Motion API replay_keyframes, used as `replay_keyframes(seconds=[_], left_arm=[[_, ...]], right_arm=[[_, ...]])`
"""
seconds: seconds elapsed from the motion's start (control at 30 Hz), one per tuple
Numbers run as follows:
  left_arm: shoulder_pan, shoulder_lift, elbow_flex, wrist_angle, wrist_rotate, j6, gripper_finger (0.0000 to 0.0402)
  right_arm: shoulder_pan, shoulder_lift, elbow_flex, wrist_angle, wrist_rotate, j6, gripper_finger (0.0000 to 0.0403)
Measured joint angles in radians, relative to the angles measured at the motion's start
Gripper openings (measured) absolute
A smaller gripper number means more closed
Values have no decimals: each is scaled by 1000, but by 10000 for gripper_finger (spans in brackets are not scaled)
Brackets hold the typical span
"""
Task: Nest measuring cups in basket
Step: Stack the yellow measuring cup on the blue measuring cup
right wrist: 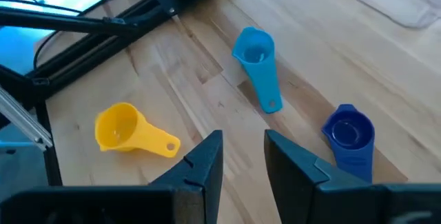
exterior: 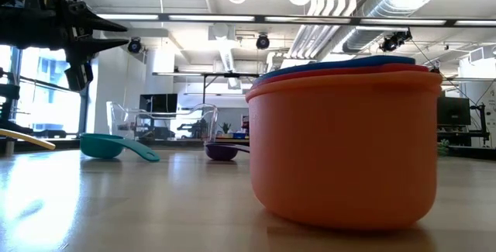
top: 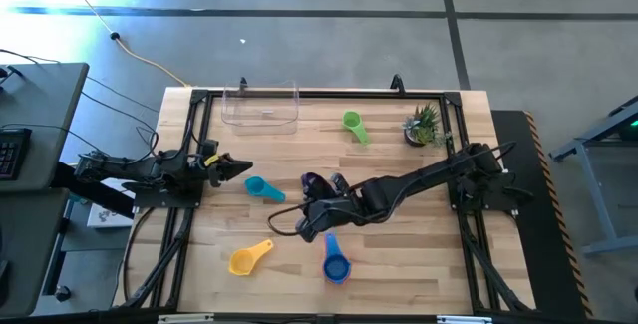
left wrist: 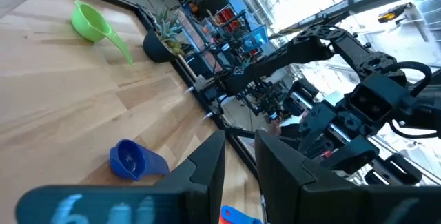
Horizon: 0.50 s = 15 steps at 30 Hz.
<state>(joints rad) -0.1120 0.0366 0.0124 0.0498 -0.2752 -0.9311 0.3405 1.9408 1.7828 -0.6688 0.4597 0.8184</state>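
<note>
nearest, low view: stacked orange, red, blue cups [exterior: 345, 147] on wooden table [top: 399, 264]. my right gripper [top: 311, 214], empty, jaws narrowly parted, hovers mid-table; left gripper [top: 239, 167] likewise. clear basket [top: 261, 105] far; open office beyond.

A lab: exposed ceiling ducts [exterior: 341, 8], monitors [exterior: 159, 103], concrete floor [top: 329, 25]

The basket [top: 261, 106] stands at the far edge of the worktop [top: 399, 264], left of centre. One cup [top: 354, 126] lies to its right, beside the potted plant [top: 424, 125]. Three nested cups [top: 336, 265] sit near the front, another cup [top: 248, 258] to their left. A further cup [top: 262, 188] lies left of centre.
</note>
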Motion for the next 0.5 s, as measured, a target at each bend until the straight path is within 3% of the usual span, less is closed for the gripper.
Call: replay_keyframes(seconds=[0.5], left_arm=[[0, 0, 0, 9, 34, -9, 71]], right_arm=[[2, 0, 0, 0, 4, 74, 99]])
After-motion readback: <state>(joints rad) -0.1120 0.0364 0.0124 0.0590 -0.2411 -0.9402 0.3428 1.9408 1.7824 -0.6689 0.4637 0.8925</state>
